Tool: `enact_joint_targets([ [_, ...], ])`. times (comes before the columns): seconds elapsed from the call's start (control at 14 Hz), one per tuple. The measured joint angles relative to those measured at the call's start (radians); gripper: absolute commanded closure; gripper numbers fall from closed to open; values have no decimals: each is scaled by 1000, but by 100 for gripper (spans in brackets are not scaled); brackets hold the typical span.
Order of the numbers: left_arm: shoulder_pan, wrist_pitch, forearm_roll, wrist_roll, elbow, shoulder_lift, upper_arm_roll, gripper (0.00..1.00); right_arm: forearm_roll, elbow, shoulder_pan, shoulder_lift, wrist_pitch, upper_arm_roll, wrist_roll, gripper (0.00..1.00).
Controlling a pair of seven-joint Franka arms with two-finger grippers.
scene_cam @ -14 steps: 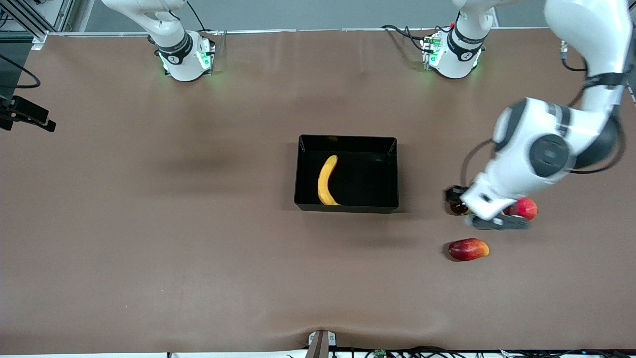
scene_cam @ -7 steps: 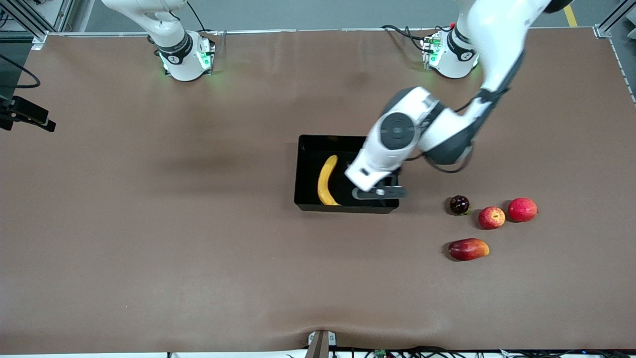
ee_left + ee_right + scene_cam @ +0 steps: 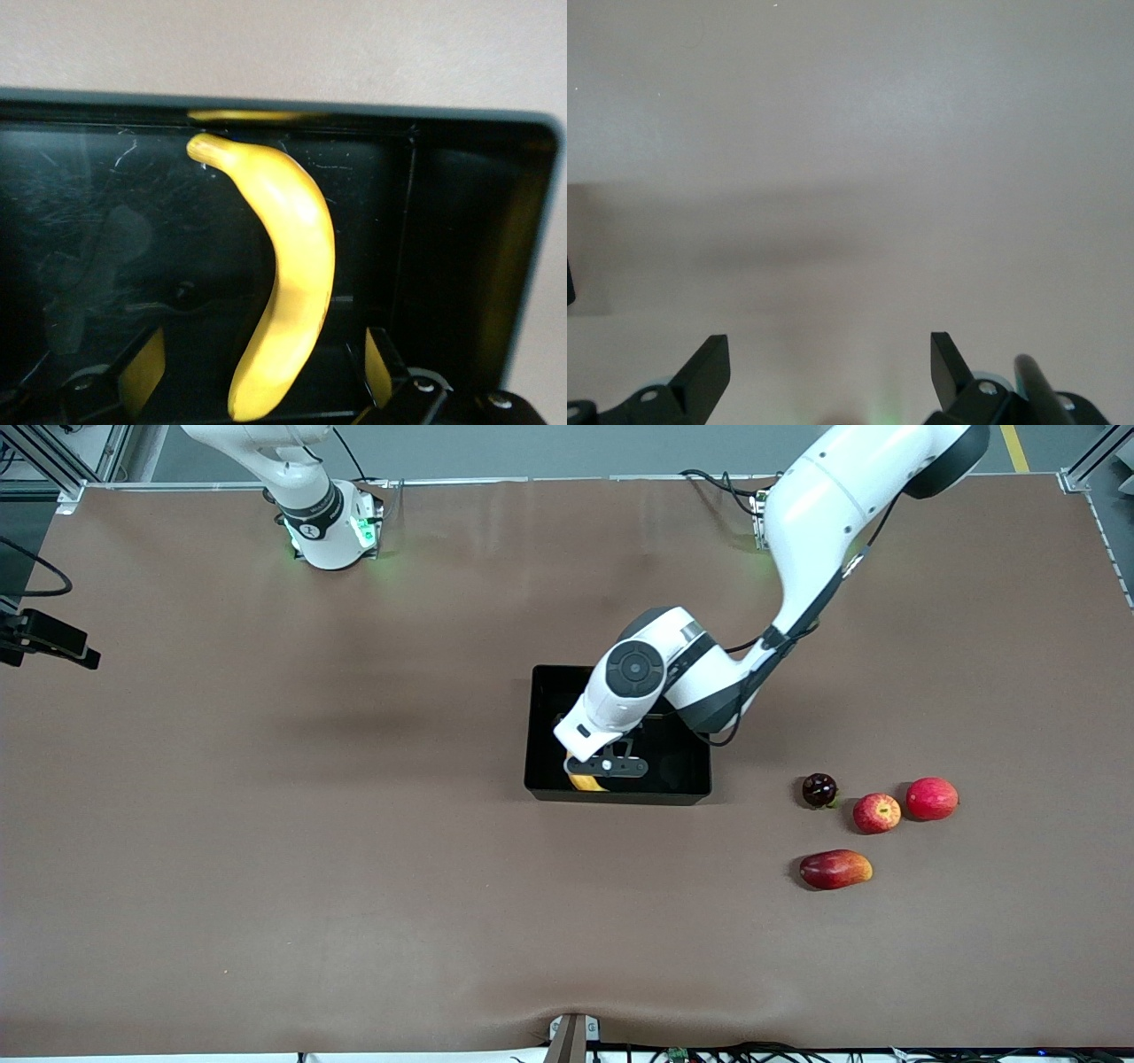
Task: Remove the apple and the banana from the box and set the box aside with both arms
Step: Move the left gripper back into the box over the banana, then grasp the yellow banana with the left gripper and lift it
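The yellow banana (image 3: pixel 283 266) lies in the black box (image 3: pixel 620 794), mostly hidden under my left hand in the front view, with only its end (image 3: pixel 585 782) showing. My left gripper (image 3: pixel 607 766) hangs open over the banana; in the left wrist view (image 3: pixel 261 372) its fingers (image 3: pixel 142 372) stand on either side of the banana's lower end, apart from it. The red apple with yellow streaks (image 3: pixel 876 812) sits on the table toward the left arm's end. My right gripper (image 3: pixel 830 354) is open and empty over bare table and waits.
Beside the streaked apple sit a dark maroon round fruit (image 3: pixel 819 789) and a plain red round fruit (image 3: pixel 932 798). An oblong red-yellow fruit (image 3: pixel 835 869) lies nearer the front camera. The box's walls (image 3: pixel 478 266) rise around the banana. The right arm's base (image 3: pixel 323 522) stands at the table's edge.
My left arm has swung from over the fruit cluster to over the box and now hangs above the banana. The fruits on the table have not moved.
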Motion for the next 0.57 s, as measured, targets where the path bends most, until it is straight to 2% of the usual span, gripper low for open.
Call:
enact_joint_targets([
  [0.21,-116,66,0,-49,3,33,98,0,0,6,1,0,-6,2,0,0],
  [0.28,-137,90,0,-71,3,47,111,10,0,7,1,0,-8,2,0,0],
  [0.36,-147,112,0,-88,3,60,117,28,0,8,1,1,-9,1,0,0],
  [0.5,-151,134,0,-97,4,78,118,77,0,8,0,3,-10,0,0,0],
  [0.57,-151,137,0,-97,6,81,120,98,0,8,0,4,-11,0,0,0],
])
